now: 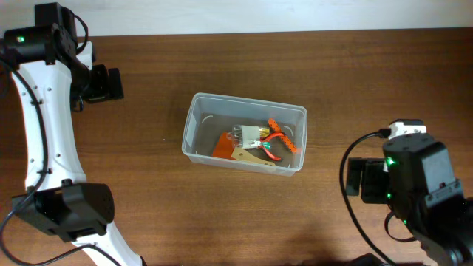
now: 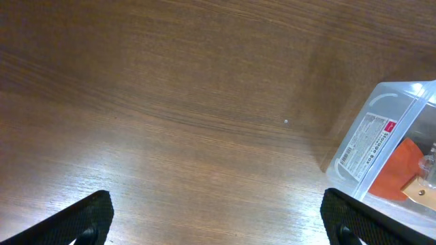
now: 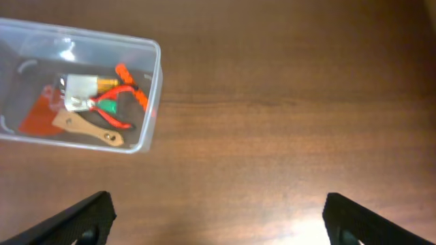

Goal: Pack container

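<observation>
Brown wooden desk (image 1: 148,207) seen from above – the container (image 1: 250,102) sits in the middle, open side up, its long side running left to right, a little tilted. Red pliers (image 1: 281,140) lie inside. Left wrist view: the left jaws are spread wide and hold nothing, and the container is off to the right. Right wrist view: the right jaws are wide apart too, empty. I think any reach should drop in from above – don't bump the walls

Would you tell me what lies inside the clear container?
The container holds red-handled pliers, an orange sheet, a tan flat piece and a clear packet; anything beneath them is hidden.
</observation>
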`<act>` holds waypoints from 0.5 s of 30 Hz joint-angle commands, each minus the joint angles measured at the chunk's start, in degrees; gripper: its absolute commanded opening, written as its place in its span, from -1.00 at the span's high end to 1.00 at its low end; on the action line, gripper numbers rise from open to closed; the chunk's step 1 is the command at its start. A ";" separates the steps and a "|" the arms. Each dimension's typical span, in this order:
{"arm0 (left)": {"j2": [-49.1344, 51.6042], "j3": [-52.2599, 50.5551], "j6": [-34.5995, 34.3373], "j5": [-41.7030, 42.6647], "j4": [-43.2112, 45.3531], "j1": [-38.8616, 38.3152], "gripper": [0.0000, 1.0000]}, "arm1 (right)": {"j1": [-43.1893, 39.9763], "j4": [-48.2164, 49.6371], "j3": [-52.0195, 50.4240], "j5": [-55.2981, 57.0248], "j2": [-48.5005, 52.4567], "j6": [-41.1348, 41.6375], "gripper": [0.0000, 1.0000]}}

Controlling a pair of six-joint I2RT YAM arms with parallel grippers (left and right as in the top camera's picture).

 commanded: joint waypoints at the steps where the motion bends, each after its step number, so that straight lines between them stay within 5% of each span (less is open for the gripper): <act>1: -0.26 0.55 0.70 -0.42 -0.04 0.35 -0.99 | -0.11 -0.81 0.04 -0.98 1.07 -0.13 -0.97; 15: -0.26 0.55 0.70 -0.42 -0.02 0.35 -0.98 | -0.11 -2.19 0.07 -2.47 6.99 0.76 -0.98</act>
